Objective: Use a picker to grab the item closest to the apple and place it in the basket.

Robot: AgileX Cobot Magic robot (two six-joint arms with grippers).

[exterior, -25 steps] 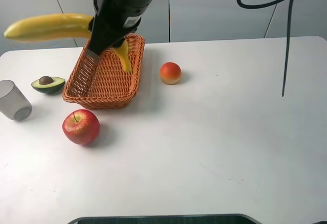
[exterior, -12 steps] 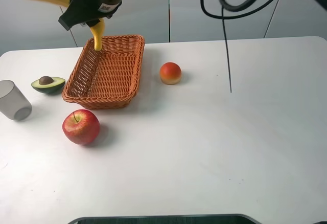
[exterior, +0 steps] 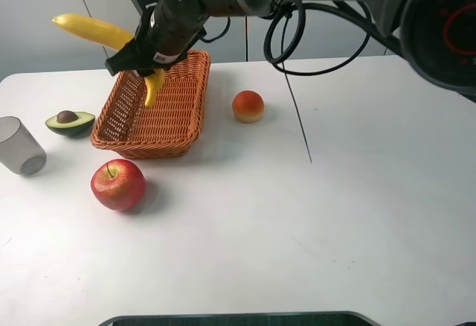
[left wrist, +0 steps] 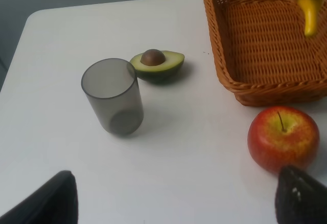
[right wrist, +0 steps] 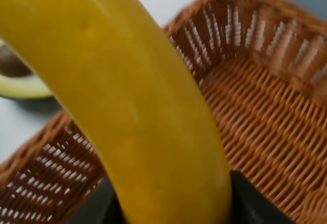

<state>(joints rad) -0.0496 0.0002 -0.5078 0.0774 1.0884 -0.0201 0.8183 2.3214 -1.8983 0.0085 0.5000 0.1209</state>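
Observation:
My right gripper [exterior: 151, 56] is shut on a long yellow banana [exterior: 91, 30], which hangs tilted over the far left part of the woven orange basket [exterior: 149, 147]. The banana's lower tip [exterior: 152, 89] points down inside the basket, apart from its floor. In the right wrist view the banana [right wrist: 138, 106] fills the picture, with the basket's weave [right wrist: 265, 121] behind it. A red apple [exterior: 117, 184] lies on the table just in front of the basket. My left gripper [left wrist: 176, 202] is open above the table near the apple [left wrist: 283, 137], with nothing between its fingers.
A halved avocado [exterior: 69, 122] lies left of the basket, and a grey translucent cup [exterior: 20, 146] stands at the table's left edge. An orange-red round fruit [exterior: 248, 106] sits right of the basket. A thin black cable [exterior: 297, 117] hangs over the table's middle.
The right arm has swung, carrying the banana down to the left over the basket's far left side. The hanging cable has shifted left. The fruits on the table stayed put.

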